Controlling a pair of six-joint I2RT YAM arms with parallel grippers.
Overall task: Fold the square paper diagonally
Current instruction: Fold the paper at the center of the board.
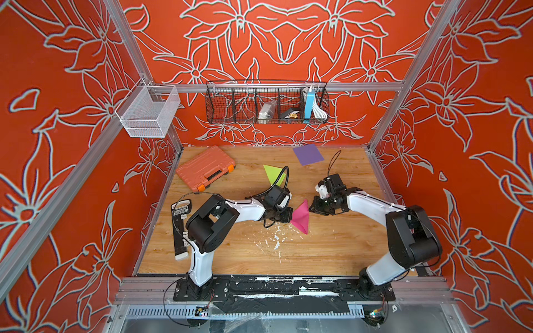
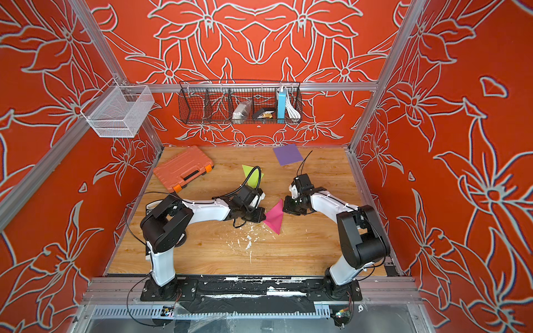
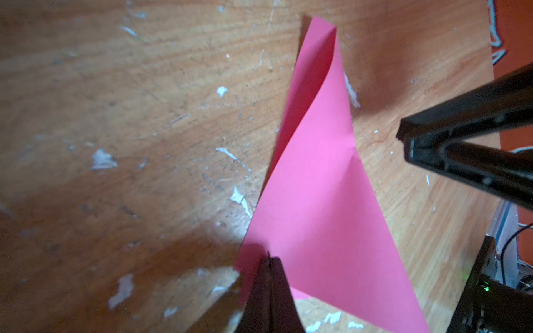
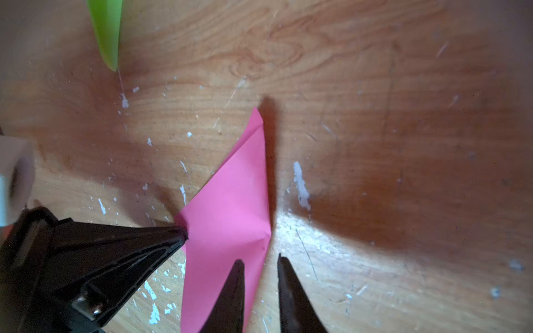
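Your tabletop was matt wood grain, scuffed and flecked white at mid-surface. The pink paper was smooth, matt, lightly creased. The right gripper had black plastic fingers, faintly glossy. The orange case at the far left corner was ribbed plastic.

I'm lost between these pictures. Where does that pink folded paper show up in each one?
Top view: pink paper mid-table, between left hand and right hand.
Top view: pink paper in the same spot, slightly further left in the picture.
Left wrist view: pink paper fills the centre.
Right wrist view: pink paper near the centre.
Shared landmark: white flecks beside it.
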